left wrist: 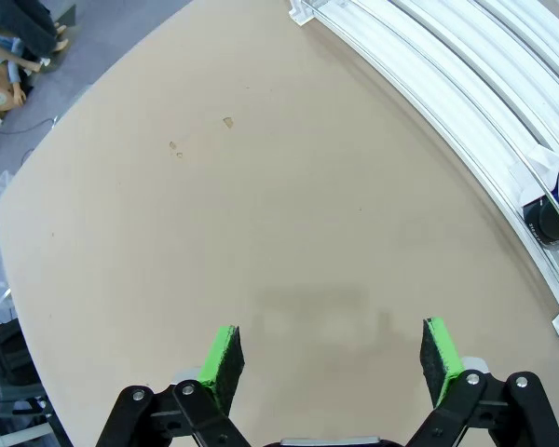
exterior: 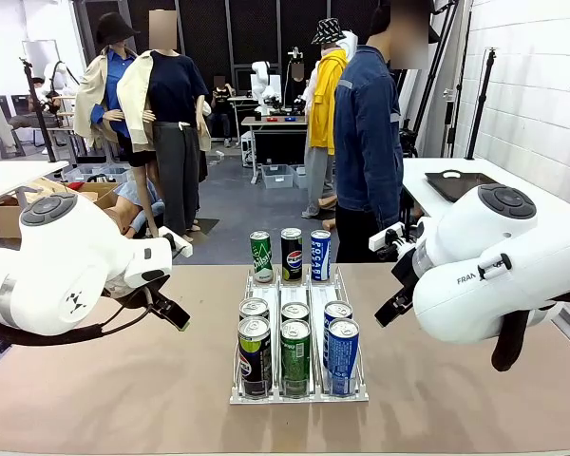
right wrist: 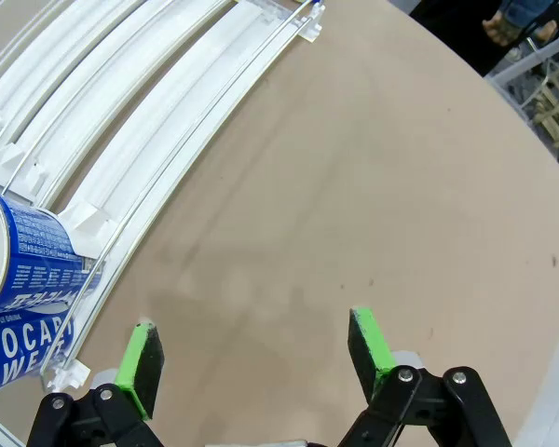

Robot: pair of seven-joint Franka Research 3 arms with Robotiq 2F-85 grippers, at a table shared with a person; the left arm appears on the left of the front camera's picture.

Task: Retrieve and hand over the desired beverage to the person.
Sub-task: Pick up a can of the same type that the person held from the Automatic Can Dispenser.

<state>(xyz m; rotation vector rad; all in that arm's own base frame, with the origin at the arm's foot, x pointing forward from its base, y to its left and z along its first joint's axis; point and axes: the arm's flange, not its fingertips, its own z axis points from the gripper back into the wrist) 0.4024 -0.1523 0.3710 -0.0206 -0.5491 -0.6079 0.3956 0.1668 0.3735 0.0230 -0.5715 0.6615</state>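
Black green-padded left gripper [left wrist: 331, 352], right gripper [right wrist: 253, 346]: both spread, empty. Pre-pick; nxt needs choice by denim-jacketed person [exterior: 366, 142], then reach lower-centre clear plastic can rack [exterior: 299, 398].

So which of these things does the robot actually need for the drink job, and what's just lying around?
Part of the job: the cans, the white rack holding them, the person at the far side, the left gripper and right gripper, both open.
Just lying about: the black tray on the side table, the cardboard box, the clear bin on the floor.
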